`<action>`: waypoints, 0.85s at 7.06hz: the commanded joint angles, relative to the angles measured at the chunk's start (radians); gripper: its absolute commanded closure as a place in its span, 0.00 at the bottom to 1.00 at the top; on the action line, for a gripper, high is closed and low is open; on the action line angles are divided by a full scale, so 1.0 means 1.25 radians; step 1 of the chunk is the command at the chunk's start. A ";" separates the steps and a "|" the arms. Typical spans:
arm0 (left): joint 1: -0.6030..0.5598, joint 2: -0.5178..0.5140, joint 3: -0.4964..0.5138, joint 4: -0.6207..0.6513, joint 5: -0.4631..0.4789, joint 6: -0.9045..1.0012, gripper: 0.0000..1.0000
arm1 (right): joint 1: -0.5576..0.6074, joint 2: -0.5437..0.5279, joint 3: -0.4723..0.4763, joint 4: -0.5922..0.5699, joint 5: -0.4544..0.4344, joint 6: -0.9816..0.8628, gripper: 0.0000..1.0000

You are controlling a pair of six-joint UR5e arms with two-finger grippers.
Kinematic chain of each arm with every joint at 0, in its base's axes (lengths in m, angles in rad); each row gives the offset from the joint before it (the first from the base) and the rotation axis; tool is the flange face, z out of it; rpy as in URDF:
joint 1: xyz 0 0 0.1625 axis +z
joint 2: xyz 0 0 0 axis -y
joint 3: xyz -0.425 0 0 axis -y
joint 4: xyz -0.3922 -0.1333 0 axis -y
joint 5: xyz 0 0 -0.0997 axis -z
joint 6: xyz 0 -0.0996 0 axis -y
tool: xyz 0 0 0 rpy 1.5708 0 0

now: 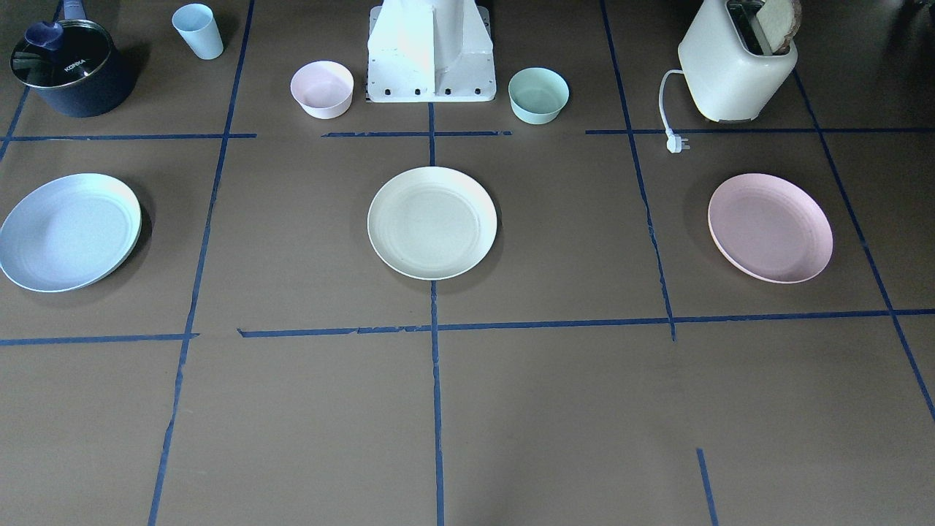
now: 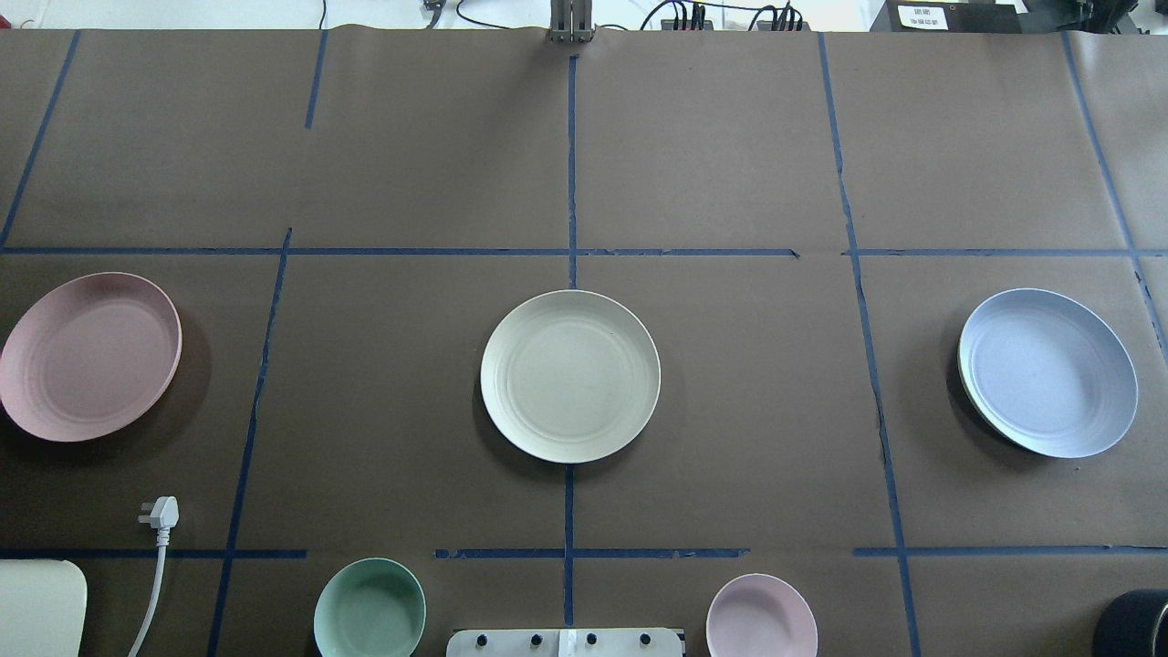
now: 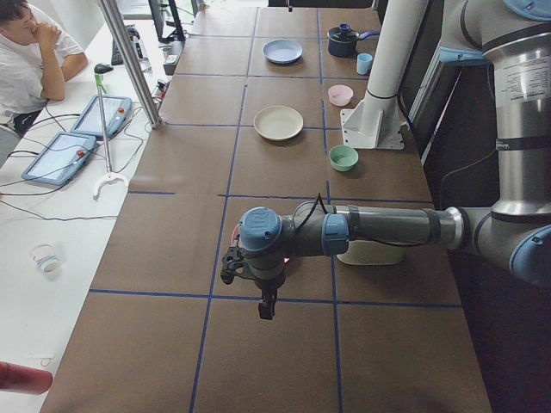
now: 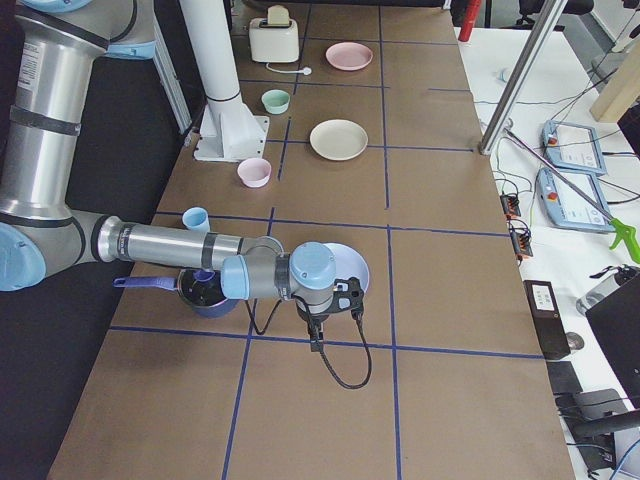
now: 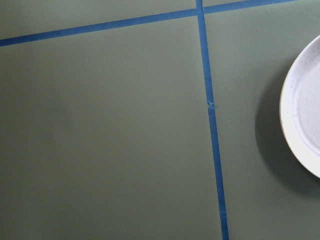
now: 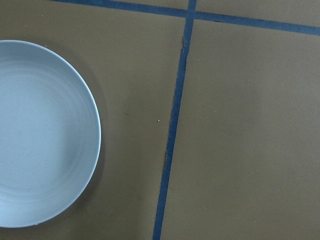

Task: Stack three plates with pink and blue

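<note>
The table (image 2: 730, 137) carries a row of separate plates: cream plate (image 2: 570, 376) central, pink plate (image 2: 89, 356) on the robot's left, blue plate (image 2: 1048, 372) on its right. The left gripper (image 3: 265, 303) hangs nearest the pink, the right gripper (image 4: 316, 338) nearest the blue (jaw opening cannot be told; neither holds a plate).

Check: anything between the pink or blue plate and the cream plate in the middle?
Nothing visible. Only tape lines lie between the pink plate and the cream plate, and between it and the blue plate. The mint bowl and pink bowl sit off both paths, nearer the robot.
</note>
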 commanded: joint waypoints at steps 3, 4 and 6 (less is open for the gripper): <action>0.006 -0.002 -0.020 -0.004 0.007 0.000 0.00 | 0.000 -0.001 0.002 0.000 0.002 0.000 0.00; 0.031 -0.007 -0.021 -0.010 0.003 -0.007 0.00 | 0.000 -0.001 0.004 0.000 0.002 0.000 0.00; 0.032 -0.022 -0.025 -0.107 0.000 -0.007 0.00 | 0.000 -0.001 0.005 0.000 0.004 0.000 0.00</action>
